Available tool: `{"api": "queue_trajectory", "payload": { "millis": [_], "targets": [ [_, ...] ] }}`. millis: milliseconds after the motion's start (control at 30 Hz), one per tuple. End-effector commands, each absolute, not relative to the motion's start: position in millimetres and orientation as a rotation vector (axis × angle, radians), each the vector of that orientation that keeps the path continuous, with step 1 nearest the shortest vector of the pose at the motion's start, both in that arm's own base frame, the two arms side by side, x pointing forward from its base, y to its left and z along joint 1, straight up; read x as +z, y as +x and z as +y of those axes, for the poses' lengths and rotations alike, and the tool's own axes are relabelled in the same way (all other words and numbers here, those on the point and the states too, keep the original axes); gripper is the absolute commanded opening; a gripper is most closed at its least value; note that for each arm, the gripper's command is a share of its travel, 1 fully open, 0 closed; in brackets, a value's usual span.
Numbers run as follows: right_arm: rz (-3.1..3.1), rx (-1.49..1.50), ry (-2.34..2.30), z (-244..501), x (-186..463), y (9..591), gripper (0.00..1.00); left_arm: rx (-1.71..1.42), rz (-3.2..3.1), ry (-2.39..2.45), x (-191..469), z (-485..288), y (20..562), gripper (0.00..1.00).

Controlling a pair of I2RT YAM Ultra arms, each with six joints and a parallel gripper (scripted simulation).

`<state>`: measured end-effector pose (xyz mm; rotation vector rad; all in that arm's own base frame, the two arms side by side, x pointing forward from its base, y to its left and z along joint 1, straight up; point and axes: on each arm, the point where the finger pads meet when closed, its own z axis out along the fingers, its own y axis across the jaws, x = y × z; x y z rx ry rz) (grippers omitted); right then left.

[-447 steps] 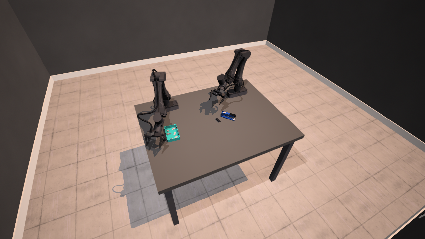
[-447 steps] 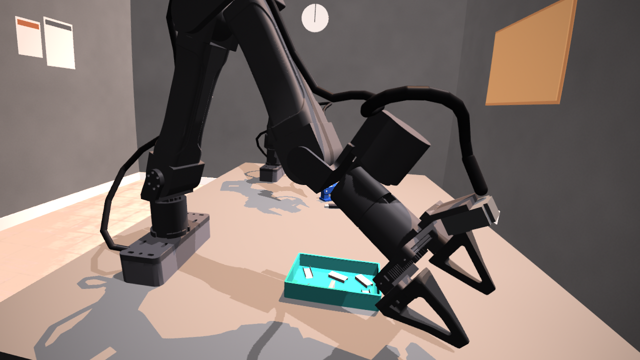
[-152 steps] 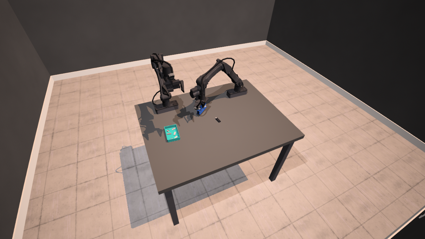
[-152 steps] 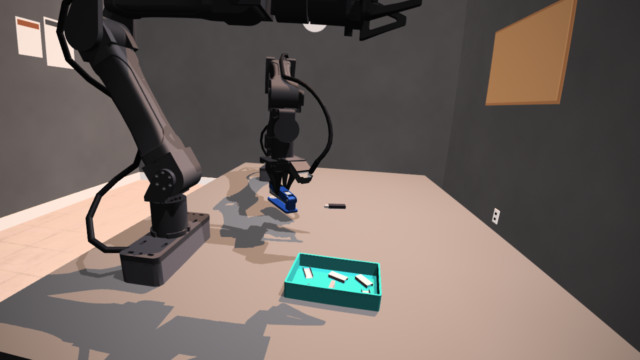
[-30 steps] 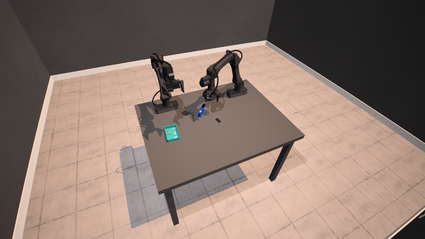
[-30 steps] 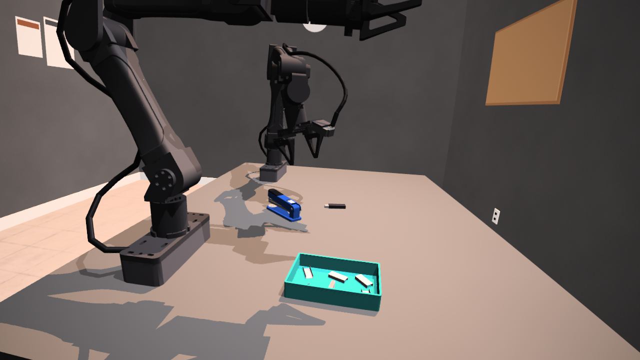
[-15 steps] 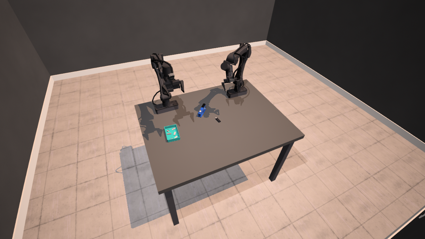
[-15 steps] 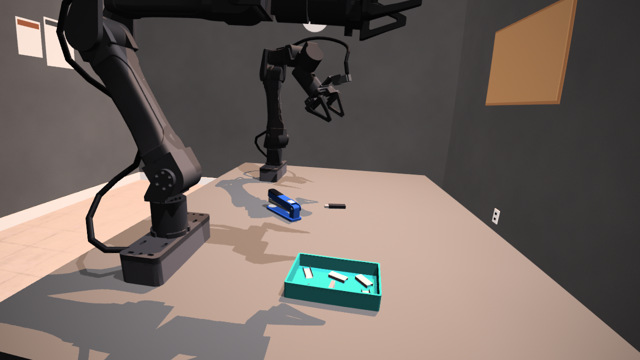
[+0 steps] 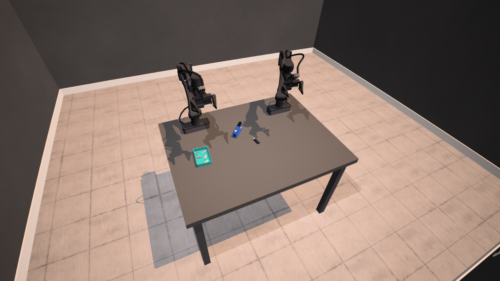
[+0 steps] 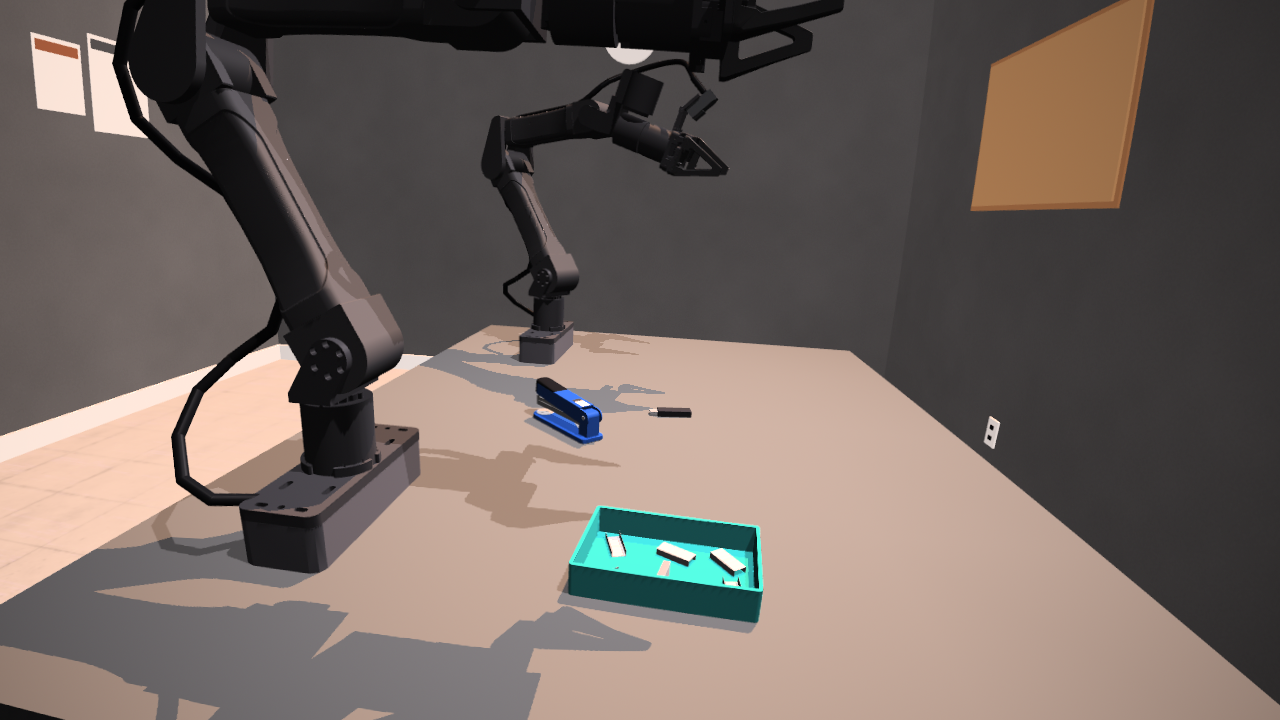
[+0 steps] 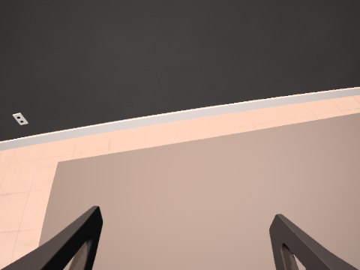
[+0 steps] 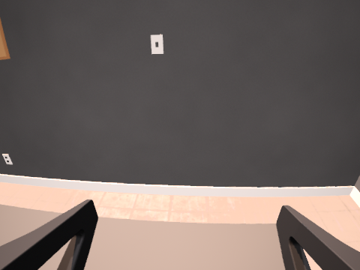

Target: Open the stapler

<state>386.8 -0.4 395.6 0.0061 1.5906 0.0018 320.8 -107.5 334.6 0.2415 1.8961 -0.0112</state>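
Our left gripper [image 9: 302, 93] [image 10: 725, 170] [image 11: 187, 220] stands wide open with nothing between its fingers, raised and well apart from the stapler. Our right gripper [image 9: 215, 106] [image 10: 825, 25] [image 12: 185, 213] is just as wide and just as empty, also up in the air and away from the stapler.

We have the blue stapler [image 9: 237, 130] [image 10: 570, 410] resting on its base on the table [image 9: 272, 167] [image 10: 850, 501] [image 11: 187, 180] [image 12: 180, 244], in front of the gap between our two arm bases. Its cover slants up toward the black-capped end, a narrow mouth showing above the base, well short of upright.

Near the stapler, toward our left and farther forward, lies a black USB stick [image 9: 256, 140] [image 10: 671, 412]. Farther from the stapler, toward our right and forward, sits a teal tray [image 9: 204, 164] [image 10: 662, 598] holding several small pale pieces [image 9: 205, 157] [image 10: 675, 553].
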Motion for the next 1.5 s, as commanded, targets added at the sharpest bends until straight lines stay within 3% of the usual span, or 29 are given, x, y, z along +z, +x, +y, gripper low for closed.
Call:
{"api": "queue_trajectory", "payload": {
  "millis": [0, 300, 700, 933, 1233, 1467],
  "targets": [
    [1.554, 0.000, 0.000, 1, 413, 380, 1.00, -0.108, 1.700, 0.241, 375, -97, 338, 1.00],
    [1.554, 0.000, 0.000, 1, 413, 380, 1.00, -0.038, 1.562, 0.037, 411, -17, 375, 1.00],
    [1.551, -0.005, -0.010, 2, 418, 377, 1.00, 0.005, 1.552, -0.005, 416, 3, 381, 1.00],
    [1.694, 0.010, -0.123, 20, 373, 365, 1.00, 0.005, 1.549, -0.005, 417, 3, 380, 1.00],
    [2.012, 0.027, -0.470, 77, 269, 282, 1.00, 0.005, 1.549, -0.005, 417, 3, 380, 1.00],
    [2.164, 0.058, -0.599, 105, 219, 249, 1.00, 0.005, 1.549, -0.005, 417, 3, 380, 1.00]
  ]
}}
